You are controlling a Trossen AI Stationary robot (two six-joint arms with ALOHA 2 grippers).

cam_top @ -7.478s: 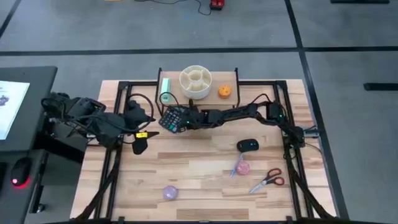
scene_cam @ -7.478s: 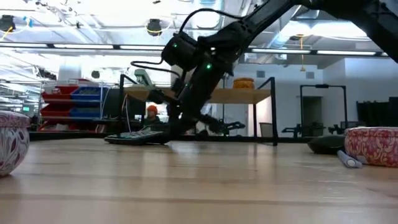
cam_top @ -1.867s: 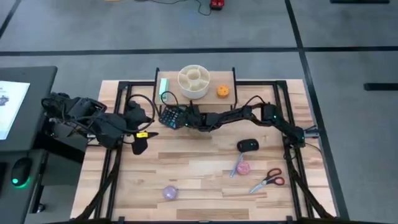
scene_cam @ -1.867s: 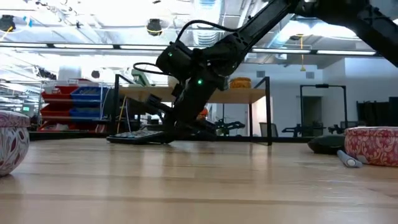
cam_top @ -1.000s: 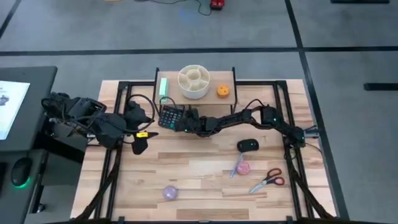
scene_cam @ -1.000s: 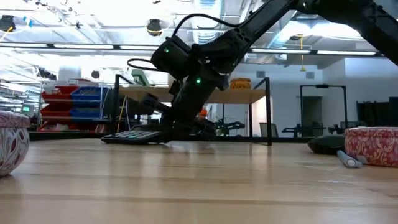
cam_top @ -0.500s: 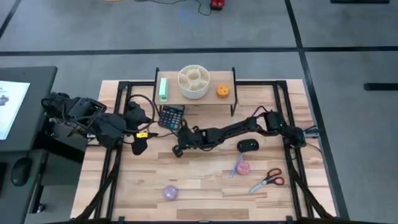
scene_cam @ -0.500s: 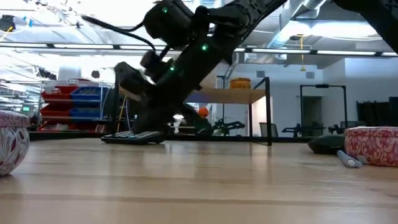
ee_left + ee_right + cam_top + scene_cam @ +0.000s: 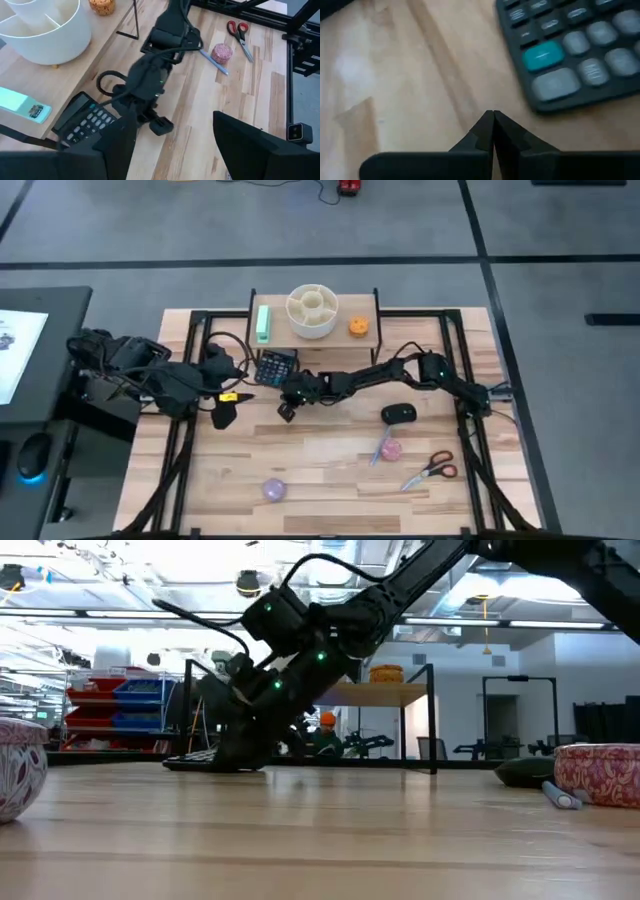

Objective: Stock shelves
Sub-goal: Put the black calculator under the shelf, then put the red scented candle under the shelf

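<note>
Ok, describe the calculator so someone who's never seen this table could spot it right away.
Find the small riser shelf at the table's far edge. Just in front of its left end, on the tabletop, lies the calculator, beside the right gripper. It is the only flat dark slab with rows of grey keys and one teal key.

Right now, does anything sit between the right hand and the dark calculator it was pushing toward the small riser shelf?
Nothing visible does. The right hand, fingers shut, hovers beside the dark keypad calculator over bare wooden tabletop. The calculator lies flat by the light-wood riser shelf, whose top already holds other things.
</note>
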